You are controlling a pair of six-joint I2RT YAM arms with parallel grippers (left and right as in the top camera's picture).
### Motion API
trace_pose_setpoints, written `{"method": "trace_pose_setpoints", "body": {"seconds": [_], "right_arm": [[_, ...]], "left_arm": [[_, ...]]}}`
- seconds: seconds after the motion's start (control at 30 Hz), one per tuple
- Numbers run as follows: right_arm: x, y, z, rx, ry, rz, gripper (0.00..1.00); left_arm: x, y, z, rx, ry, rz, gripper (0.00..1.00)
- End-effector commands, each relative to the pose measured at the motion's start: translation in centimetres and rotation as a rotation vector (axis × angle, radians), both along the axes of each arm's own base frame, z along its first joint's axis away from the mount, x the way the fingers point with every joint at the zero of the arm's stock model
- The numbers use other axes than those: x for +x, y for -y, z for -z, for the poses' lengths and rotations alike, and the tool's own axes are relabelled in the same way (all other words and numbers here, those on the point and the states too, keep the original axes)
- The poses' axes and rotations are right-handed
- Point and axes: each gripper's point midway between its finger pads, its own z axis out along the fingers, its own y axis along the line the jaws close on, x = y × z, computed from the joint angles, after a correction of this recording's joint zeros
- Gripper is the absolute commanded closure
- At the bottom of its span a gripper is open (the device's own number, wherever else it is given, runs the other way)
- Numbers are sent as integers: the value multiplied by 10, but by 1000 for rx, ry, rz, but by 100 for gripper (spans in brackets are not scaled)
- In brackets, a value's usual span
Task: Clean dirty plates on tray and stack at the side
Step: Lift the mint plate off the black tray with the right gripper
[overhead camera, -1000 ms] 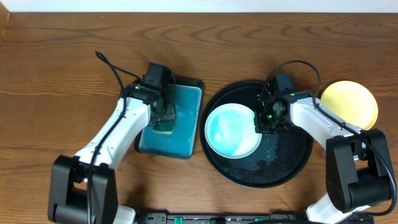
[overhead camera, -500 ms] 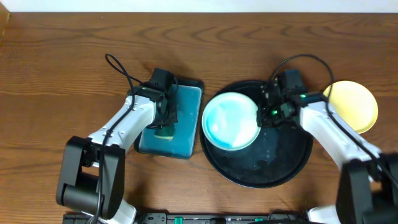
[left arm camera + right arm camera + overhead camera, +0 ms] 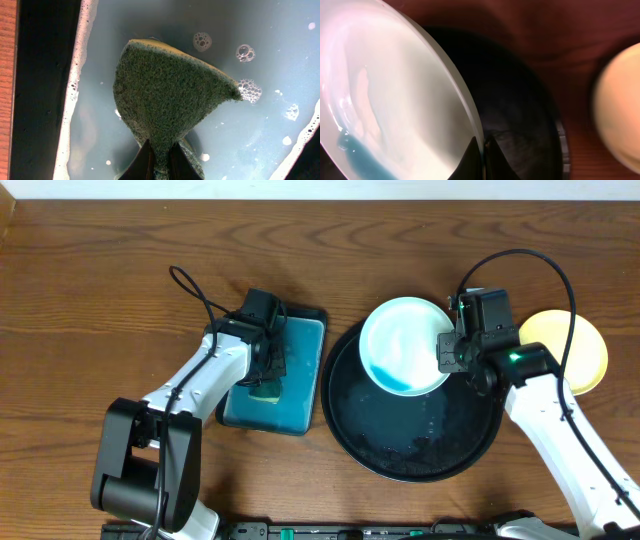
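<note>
My right gripper is shut on the rim of a pale mint-blue plate and holds it tilted above the far side of the round black tray. In the right wrist view the plate fills the left, with blue liquid pooled at its low edge, and my fingers pinch its rim. A yellow plate lies on the table right of the tray; it shows blurred in the right wrist view. My left gripper is shut on a green sponge over the soapy water.
A rectangular dark-rimmed teal tray of soapy water sits left of the black tray, with my left gripper over it. Wet drops lie on the black tray's floor. Bare wooden table lies all around.
My right gripper lifted the mint-blue plate off the black tray, up and to the far right, tilting it. The left arm has stayed over the teal tray with the sponge.
</note>
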Motion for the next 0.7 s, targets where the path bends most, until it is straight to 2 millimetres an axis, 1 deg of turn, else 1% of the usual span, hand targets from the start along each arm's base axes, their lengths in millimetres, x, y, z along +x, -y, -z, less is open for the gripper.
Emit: {"method": "trace_pose_setpoints", "body": {"seconds": [0.0,0.13,0.3,0.37,0.4,0.47,0.67], "right_arm": [[6,13,-29,-160,108,7,99],[5,11,-43,-250,165,-10,99],[3,-1,-59,-411,234,-61,99],[3,-7,-68,-485,271,-90,99],[2,-15,-75,-545,300,-126,99],[2,-23,-85,-615,336,-159,99],[-2,-45,-110,-779,427,-239,99]], "left_arm": [[-2,-2,6,12,-16,13,92],[-3,-3,6,13,-19,13,92],[-3,-3,7,14,-20,14,92],[-3,-3,7,14,-20,13,92],[-3,-3,7,14,-20,13,93],[-3,-3,7,14,-20,13,92],[-3,-3,7,14,-21,14,92]]}}
